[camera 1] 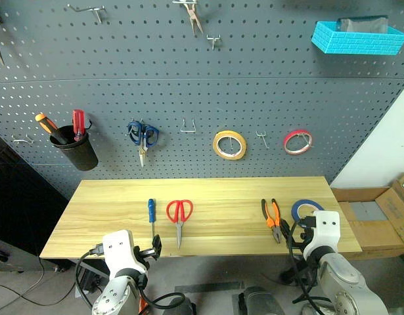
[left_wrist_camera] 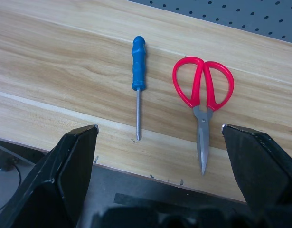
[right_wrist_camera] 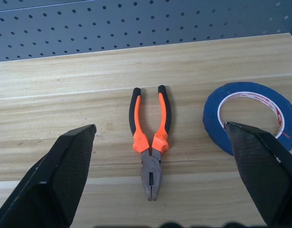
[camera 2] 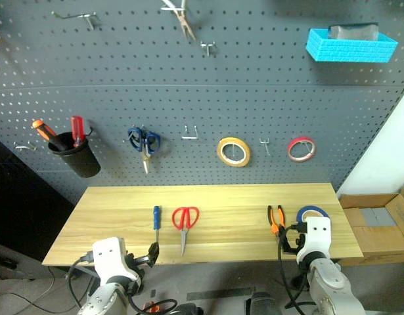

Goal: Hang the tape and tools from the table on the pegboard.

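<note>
Both grippers, left (left_wrist_camera: 157,137) and right (right_wrist_camera: 160,137), hover spread wide above the table (camera 1: 221,190) edge.

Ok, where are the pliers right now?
The pliers lie flat on the table, toward its right end near the front edge, just left of the blue tape and ahead of the right gripper.

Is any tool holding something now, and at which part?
Nothing is held. The left tool and the right tool are both open above the table.

Bright, even light; soft shadows
</note>
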`<action>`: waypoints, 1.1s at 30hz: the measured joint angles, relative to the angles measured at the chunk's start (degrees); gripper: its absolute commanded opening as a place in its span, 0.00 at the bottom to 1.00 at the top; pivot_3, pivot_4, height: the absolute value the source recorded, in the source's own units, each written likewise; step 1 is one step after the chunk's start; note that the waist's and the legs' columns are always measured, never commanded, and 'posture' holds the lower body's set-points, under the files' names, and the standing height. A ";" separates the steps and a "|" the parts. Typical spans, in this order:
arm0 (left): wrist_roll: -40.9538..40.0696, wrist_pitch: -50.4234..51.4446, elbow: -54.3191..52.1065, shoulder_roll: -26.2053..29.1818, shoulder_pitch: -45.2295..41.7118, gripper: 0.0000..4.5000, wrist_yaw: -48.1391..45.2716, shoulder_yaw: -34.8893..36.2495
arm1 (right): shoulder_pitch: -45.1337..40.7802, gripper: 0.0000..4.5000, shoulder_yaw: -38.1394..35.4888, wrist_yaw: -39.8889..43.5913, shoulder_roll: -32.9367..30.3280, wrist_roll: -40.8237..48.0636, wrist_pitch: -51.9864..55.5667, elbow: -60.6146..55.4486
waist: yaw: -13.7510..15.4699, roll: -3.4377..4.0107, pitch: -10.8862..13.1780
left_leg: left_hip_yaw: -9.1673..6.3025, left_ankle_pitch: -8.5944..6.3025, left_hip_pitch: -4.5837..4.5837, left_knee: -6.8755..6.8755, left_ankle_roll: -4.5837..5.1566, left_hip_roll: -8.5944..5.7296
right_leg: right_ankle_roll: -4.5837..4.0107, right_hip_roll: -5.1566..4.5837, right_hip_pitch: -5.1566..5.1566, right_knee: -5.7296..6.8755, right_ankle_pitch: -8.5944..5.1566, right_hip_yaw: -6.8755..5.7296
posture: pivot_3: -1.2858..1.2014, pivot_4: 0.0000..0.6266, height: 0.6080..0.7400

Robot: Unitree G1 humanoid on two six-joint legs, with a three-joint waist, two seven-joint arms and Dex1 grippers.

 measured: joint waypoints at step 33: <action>13.88 -48.23 74.63 5.93 -67.75 0.99 -52.81 -34.64 | -36.21 1.00 6.37 33.96 -29.13 -4.66 -6.32 52.45 | -2.79 -0.57 9.87 | 1.71 -0.56 -1.48 1.47 1.57 -0.10 | 1.22 -0.06 -0.92 0.19 0.62 1.38 | 0.39 0.53 1.00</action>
